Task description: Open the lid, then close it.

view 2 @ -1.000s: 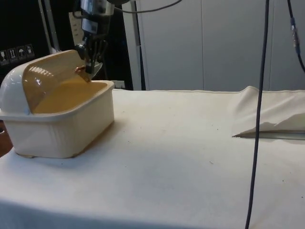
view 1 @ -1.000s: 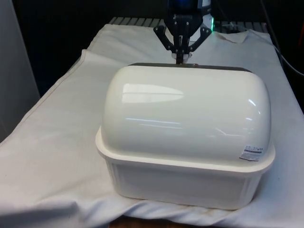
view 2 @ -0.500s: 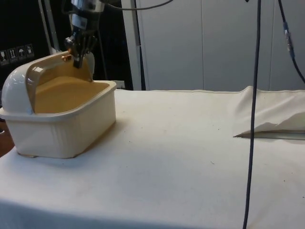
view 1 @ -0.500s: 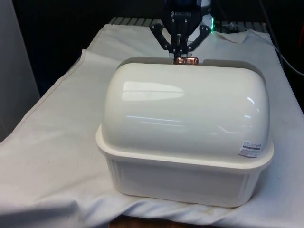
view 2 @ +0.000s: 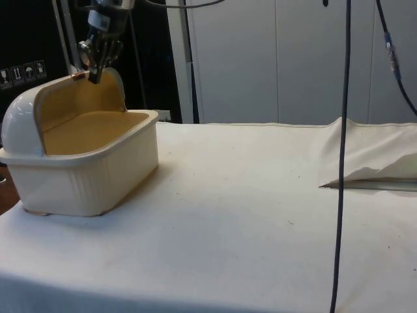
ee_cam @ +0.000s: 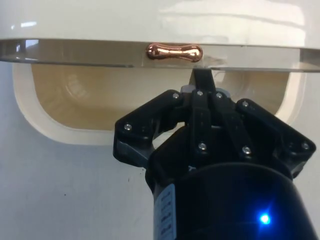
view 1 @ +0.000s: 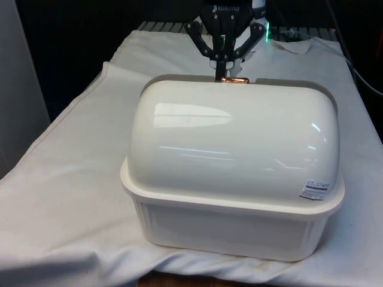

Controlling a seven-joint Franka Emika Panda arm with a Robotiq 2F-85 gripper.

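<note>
A cream bread box stands on the white cloth with its back to the front view. Its domed roll-top lid is rolled far back, so the side view looks into the open box. A small copper handle sits on the lid's edge at the top. My black gripper is shut, its fingers pressed together, and its tip touches the lid's edge right beside the handle. In the side view the gripper points down onto the lid's raised edge.
The white cloth is rumpled into a fold at the side view's right. A dark cable hangs down in front of that camera. The box stands close to the table's near edge in the front view.
The lid has rolled further back and its copper handle has risen to the top of the dome. My gripper went up and back with the lid's edge.
</note>
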